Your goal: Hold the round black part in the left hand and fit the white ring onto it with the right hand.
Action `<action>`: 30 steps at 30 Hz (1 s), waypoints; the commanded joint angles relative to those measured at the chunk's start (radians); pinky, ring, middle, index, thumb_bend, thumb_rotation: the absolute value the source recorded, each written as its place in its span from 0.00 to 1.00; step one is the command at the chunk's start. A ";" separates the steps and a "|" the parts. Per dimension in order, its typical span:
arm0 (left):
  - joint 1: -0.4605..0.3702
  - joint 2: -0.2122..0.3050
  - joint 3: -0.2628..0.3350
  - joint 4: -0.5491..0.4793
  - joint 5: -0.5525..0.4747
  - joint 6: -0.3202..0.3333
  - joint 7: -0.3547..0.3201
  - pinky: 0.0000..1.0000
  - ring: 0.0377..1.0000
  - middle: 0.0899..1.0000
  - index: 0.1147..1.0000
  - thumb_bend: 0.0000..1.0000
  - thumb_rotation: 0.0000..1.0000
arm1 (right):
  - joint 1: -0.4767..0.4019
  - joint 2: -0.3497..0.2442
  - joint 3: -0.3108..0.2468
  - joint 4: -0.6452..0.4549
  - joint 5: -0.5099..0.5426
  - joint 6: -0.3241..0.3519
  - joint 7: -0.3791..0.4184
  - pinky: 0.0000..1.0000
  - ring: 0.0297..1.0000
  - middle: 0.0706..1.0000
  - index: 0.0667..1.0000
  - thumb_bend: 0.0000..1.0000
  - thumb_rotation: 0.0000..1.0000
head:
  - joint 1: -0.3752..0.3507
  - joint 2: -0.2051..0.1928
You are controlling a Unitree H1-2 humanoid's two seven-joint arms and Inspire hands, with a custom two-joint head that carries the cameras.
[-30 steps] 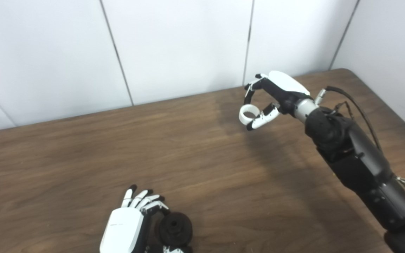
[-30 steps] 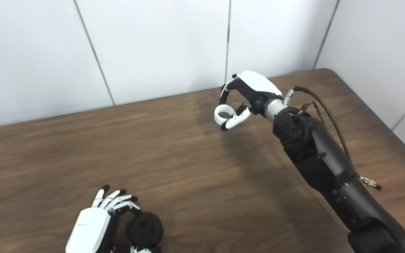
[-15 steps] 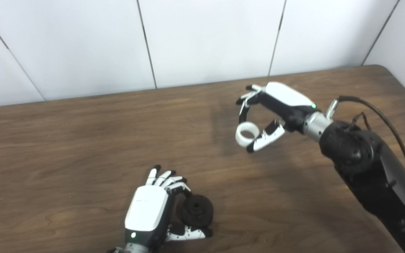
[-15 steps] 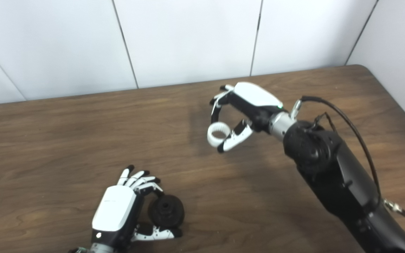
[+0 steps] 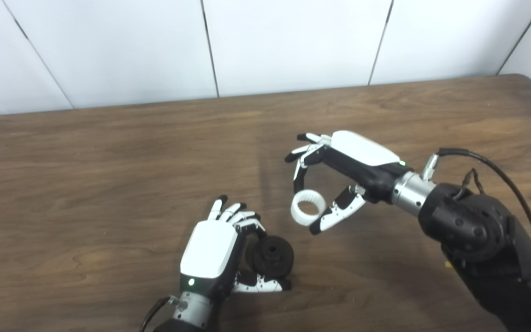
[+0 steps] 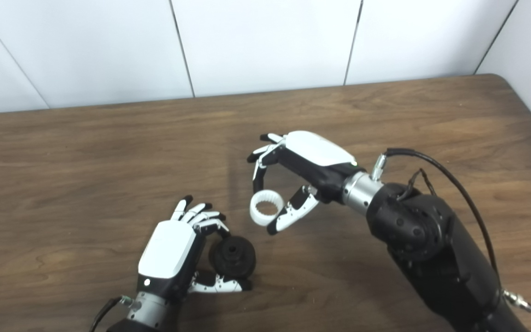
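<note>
I have my left hand (image 5: 210, 251) gripping the round black part (image 5: 272, 255) and my right hand (image 5: 339, 177) pinching the white ring (image 5: 307, 214) between its fingers (image 5: 298, 179), near but not yet fitted.

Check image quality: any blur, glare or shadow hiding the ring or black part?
Left eye view: white ring sharp, its inner teeth readable; black part dark, low detail. Right eye view: soft shadow on the table beside the right hand; no glare.

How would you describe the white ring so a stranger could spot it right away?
On the brown wooden table, find the right hand near the middle. The white ring, ridged inside, is pinched in it, up and right of the round black part.
</note>
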 commanded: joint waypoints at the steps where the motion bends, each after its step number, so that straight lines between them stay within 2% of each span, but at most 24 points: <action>1: -0.011 -0.003 -0.003 -0.012 0.017 0.005 -0.002 1.00 0.87 0.75 0.42 0.52 0.06 | -0.003 0.020 0.001 -0.036 -0.008 -0.005 -0.010 1.00 0.97 0.82 0.44 0.52 0.13 | -0.002 0.003; 18: -0.024 -0.012 -0.009 -0.011 0.018 0.017 -0.006 1.00 0.87 0.74 0.42 0.52 0.06 | 0.052 0.104 0.072 -0.034 -0.058 -0.031 -0.007 1.00 0.99 0.84 0.44 0.52 0.13 | 0.005 0.024; 30: -0.021 -0.014 -0.009 -0.022 0.016 0.018 -0.013 1.00 0.87 0.74 0.42 0.52 0.06 | 0.057 0.133 0.069 0.003 -0.082 -0.058 -0.024 1.00 0.99 0.84 0.44 0.52 0.13 | 0.006 0.028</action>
